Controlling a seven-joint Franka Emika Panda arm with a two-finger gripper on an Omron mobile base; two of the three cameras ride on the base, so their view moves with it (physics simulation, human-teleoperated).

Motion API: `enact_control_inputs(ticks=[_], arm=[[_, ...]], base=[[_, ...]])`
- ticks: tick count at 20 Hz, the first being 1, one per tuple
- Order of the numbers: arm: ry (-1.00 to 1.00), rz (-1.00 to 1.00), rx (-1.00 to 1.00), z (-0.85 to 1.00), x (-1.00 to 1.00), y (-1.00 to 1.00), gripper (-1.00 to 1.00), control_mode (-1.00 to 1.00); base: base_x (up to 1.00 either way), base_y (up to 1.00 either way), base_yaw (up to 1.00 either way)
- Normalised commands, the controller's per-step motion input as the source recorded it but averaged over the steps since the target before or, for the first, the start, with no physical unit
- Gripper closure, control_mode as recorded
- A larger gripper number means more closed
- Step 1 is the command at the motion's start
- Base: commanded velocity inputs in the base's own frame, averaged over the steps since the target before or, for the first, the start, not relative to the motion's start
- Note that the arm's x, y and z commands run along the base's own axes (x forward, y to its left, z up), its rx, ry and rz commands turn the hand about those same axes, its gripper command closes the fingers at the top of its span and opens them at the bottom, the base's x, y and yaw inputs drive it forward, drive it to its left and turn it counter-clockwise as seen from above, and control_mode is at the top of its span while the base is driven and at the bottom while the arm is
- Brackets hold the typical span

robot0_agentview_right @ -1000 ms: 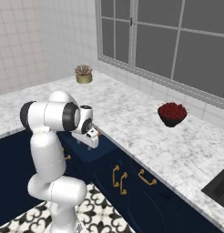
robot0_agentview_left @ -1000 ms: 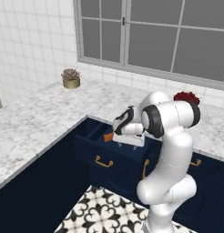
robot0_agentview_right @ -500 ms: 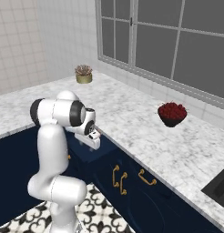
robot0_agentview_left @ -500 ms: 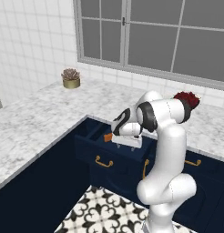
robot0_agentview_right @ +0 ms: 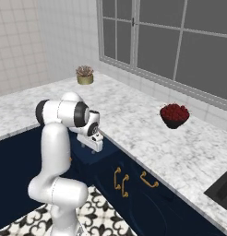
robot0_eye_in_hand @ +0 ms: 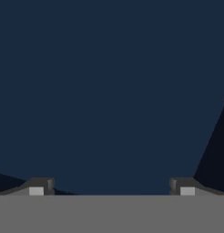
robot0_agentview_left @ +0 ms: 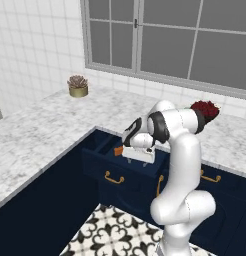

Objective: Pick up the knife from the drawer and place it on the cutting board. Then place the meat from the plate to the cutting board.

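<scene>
Navy drawer (robot0_agentview_left: 102,150) — fingers (robot0_eye_in_hand: 40,185) apart, knife (robot0_agentview_left: 118,150) seemingly beside.

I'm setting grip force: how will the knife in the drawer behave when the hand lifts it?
The knife shows a blocky orange handle, so it is probably rigid and unlikely to roll. It looks small beside the open hand, so it is likely light. Its blade is hidden, so balance is uncertain; on the drawer floor it may slide if nudged.
</scene>
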Motion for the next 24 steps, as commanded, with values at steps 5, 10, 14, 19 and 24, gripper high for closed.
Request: enact_control_inputs(ticks=[5, 10, 14, 19, 24], arm=[[0.01, -0.01, 0.00, -0.22, 0.02, 0.03, -1.00, -1.00], [0.00, -0.07, 0.03, -0.33, 0.20, 0.03, -1.00, -1.00], [0.00, -0.05, 0.13, -0.42, 0.30, 0.00, -1.00, -1.00], [0.00, -0.01, 0.03, -0.29, -0.02, 0.18, -1.00, -1.00], [0.00, 0.00, 0.00, -0.12, -0.38, 0.67, -1.00, -1.00]], base=[[0.00, 0.00, 0.00], [0.00, 0.00, 0.00], [0.00, 0.00, 0.00], [0.00, 0.00, 0.00], [0.00, 0.00, 0.00]])
